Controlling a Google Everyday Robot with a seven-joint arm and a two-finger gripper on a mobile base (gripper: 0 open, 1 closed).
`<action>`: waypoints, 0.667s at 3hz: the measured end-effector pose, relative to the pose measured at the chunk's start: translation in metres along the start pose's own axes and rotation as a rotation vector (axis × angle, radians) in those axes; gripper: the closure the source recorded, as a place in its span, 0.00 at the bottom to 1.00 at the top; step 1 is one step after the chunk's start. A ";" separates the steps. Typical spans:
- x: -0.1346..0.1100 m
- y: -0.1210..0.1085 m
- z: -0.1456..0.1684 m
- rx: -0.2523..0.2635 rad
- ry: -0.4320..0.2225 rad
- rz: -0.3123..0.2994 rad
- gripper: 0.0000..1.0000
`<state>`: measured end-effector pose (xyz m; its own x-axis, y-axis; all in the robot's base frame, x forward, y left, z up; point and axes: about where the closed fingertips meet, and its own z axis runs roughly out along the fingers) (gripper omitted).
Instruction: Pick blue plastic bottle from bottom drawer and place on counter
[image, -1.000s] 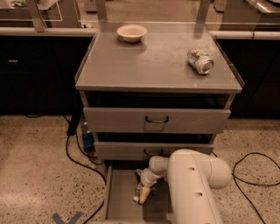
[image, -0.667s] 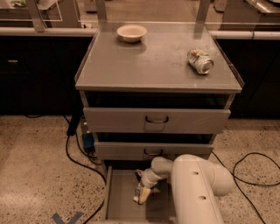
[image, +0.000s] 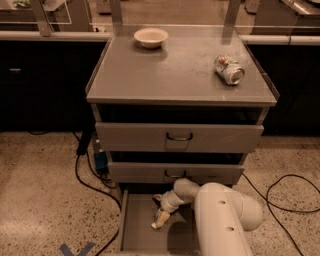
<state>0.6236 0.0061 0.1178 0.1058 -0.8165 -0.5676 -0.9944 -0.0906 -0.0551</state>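
The end effector (image: 164, 207) reaches down into the bottom drawer (image: 136, 235), a shallow grey metal tray with a flat floor that stands open near the speckled floor. Its tip meets the blue plastic bottle (image: 160, 220), slim and pale, lying tilted on the drawer floor; whether it is gripped, I cannot tell. The smooth, rounded white arm (image: 225, 220) bulks alongside. Above, the matte grey worktop (image: 175, 80) carries a cream bowl (image: 151, 37) and a crushed silver can (image: 229, 69), well apart.

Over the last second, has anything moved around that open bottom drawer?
The gripper shifted slightly and began closing. The gripper stays low in the bottom drawer at the blue plastic bottle; the can and bowl on the counter stayed put.
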 end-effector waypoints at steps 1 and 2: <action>0.000 0.000 0.000 0.000 0.000 0.000 0.43; 0.000 0.000 0.000 0.000 0.000 0.000 0.66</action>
<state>0.6235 0.0062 0.1178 0.1058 -0.8165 -0.5676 -0.9944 -0.0907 -0.0550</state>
